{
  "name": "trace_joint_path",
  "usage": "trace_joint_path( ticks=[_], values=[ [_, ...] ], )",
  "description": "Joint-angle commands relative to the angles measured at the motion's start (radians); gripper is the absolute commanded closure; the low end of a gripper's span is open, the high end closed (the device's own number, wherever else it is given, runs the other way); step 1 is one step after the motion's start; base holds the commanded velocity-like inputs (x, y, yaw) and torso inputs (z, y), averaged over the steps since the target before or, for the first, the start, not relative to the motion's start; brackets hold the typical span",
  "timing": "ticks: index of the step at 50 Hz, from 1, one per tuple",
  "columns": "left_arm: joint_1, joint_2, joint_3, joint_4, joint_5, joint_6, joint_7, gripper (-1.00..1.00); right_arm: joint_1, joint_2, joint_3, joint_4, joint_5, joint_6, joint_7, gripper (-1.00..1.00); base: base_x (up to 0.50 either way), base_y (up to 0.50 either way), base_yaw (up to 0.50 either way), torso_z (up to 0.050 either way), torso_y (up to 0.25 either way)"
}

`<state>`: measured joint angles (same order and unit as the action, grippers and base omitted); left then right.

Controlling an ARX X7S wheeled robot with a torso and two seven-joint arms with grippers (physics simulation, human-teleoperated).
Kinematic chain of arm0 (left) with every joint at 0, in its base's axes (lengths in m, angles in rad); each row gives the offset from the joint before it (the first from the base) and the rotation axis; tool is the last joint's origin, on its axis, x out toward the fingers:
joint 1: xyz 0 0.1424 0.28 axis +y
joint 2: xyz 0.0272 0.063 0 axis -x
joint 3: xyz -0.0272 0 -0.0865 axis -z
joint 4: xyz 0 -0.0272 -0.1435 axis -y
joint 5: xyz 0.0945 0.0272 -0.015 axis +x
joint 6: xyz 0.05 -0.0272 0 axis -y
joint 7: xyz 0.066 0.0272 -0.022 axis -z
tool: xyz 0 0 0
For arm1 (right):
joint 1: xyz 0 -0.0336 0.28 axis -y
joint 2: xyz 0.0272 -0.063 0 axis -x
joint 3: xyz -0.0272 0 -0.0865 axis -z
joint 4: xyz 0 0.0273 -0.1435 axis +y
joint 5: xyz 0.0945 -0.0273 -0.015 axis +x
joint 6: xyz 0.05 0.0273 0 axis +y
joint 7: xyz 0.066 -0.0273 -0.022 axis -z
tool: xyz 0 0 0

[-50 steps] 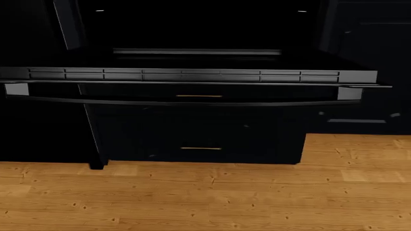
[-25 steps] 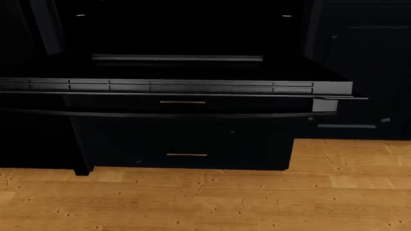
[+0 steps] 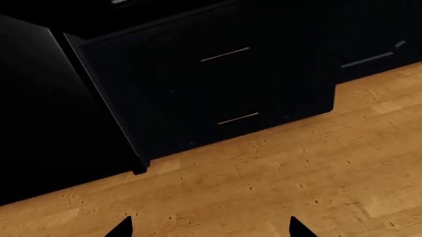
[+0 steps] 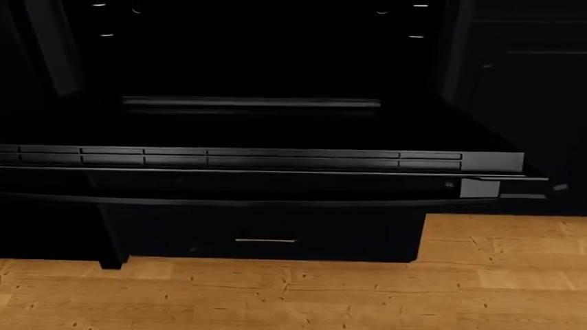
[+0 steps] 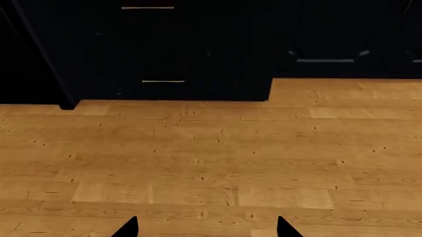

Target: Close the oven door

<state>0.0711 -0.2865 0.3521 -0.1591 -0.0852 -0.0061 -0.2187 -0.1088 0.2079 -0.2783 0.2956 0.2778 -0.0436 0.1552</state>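
The oven door (image 4: pixel 275 134) hangs open, lying flat and level in front of the dark oven cavity (image 4: pixel 247 55). Its slotted vent strip (image 4: pixel 238 159) faces me, with the long thin bar handle (image 4: pixel 238 201) just beneath it. Neither arm shows in the head view. In the left wrist view my left gripper (image 3: pixel 209 229) is open over bare floor, well short of the oven's base. My right gripper (image 5: pixel 205 228) is also open, with only floorboards between its fingertips (image 5: pixel 126 228).
Below the door sits a black drawer front with a short brass pull (image 4: pixel 266 240); two such pulls (image 3: pixel 225 54) (image 3: pixel 238 118) show in the left wrist view. Dark cabinets (image 4: pixel 532 103) stand to the right. Wooden floor (image 4: pixel 367 295) lies in front.
The head view has shifted: the open door now sits lower and larger in the picture, more of the oven cavity shows, and the upper brass pull is hidden behind the door.
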Motion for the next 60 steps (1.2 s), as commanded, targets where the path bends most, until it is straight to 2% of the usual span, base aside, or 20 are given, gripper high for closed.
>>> trace_joint_path(
  ticks=[1,17,18,20,25,27,28,29,32,47,49,50,51,59,60],
  values=[
    [0.002,-0.006,0.001,0.016,-0.008,-0.012,-0.002,-1.00,0.002,0.002,-0.008,0.003,-0.003,-0.005,0.004,-1.00,0.21,0.05,0.00,0.000,0.000],
    [0.004,-0.012,0.003,0.033,-0.012,-0.019,-0.009,-1.00,0.001,0.006,-0.013,0.002,0.000,-0.009,0.012,-1.00,0.21,0.09,0.00,0.000,0.000],
    [-0.004,-0.002,0.007,-0.024,-0.005,0.028,-0.008,-1.00,-0.001,0.008,-0.011,-0.005,0.002,-0.008,0.013,-1.00,0.21,0.11,0.00,0.000,0.000],
    [0.006,-0.014,0.001,0.037,-0.015,-0.020,-0.011,-1.00,-0.001,0.008,-0.013,-0.004,0.002,-0.008,0.013,-1.00,0.21,0.11,0.00,0.000,0.000],
    [0.005,-0.014,0.004,0.037,-0.014,-0.020,-0.011,-1.00,0.002,0.009,-0.014,0.000,0.005,-0.011,0.014,-1.00,0.21,0.11,0.00,0.000,0.000],
    [-0.024,0.015,0.015,-0.126,0.002,0.105,-0.007,-1.00,0.000,0.009,-0.014,-0.006,0.008,-0.011,0.012,-1.00,0.21,0.12,0.00,0.000,0.000],
    [-0.027,0.016,0.016,-0.134,0.002,0.110,-0.006,-1.00,0.001,0.009,-0.015,-0.002,0.007,-0.011,0.013,-1.00,0.21,0.12,0.00,0.000,0.000],
    [-0.008,-0.002,0.011,-0.036,-0.007,0.035,-0.010,-1.00,0.002,0.009,-0.014,0.002,0.010,-0.013,0.011,-1.00,0.21,0.12,0.00,0.000,0.000],
    [0.004,-0.016,0.007,0.038,-0.016,-0.022,-0.013,-1.00,0.002,0.010,-0.014,-0.003,0.013,-0.011,0.013,-1.00,0.21,0.07,0.00,0.000,0.000],
    [0.002,-0.018,0.010,0.032,-0.019,-0.013,-0.016,-1.00,0.002,0.014,-0.022,-0.008,0.013,-0.010,0.017,-1.00,0.21,0.00,0.00,0.000,0.000],
    [-0.026,0.008,0.016,-0.111,-0.011,0.097,-0.008,-1.00,0.003,0.014,-0.023,-0.004,0.013,-0.013,0.018,-1.00,0.20,0.00,0.00,0.000,0.000],
    [-0.006,-0.013,0.010,0.002,-0.023,0.010,-0.014,-1.00,0.003,0.014,-0.023,-0.003,0.014,-0.013,0.018,-1.00,0.20,0.00,0.00,0.000,0.000],
    [0.000,-0.020,0.007,0.036,-0.027,-0.015,-0.017,-1.00,0.004,0.014,-0.024,0.000,0.013,-0.015,0.018,-1.00,0.20,0.00,0.00,0.000,0.000],
    [0.001,-0.020,0.011,0.033,-0.024,-0.013,-0.021,-1.00,0.004,0.015,-0.027,0.003,0.015,-0.018,0.019,-1.00,0.21,0.00,0.00,0.000,0.000],
    [-0.018,0.001,0.020,-0.083,-0.011,0.080,-0.016,-1.00,0.003,0.015,-0.028,0.001,0.014,-0.017,0.020,-1.00,0.21,0.01,0.00,0.000,0.000]
  ],
)
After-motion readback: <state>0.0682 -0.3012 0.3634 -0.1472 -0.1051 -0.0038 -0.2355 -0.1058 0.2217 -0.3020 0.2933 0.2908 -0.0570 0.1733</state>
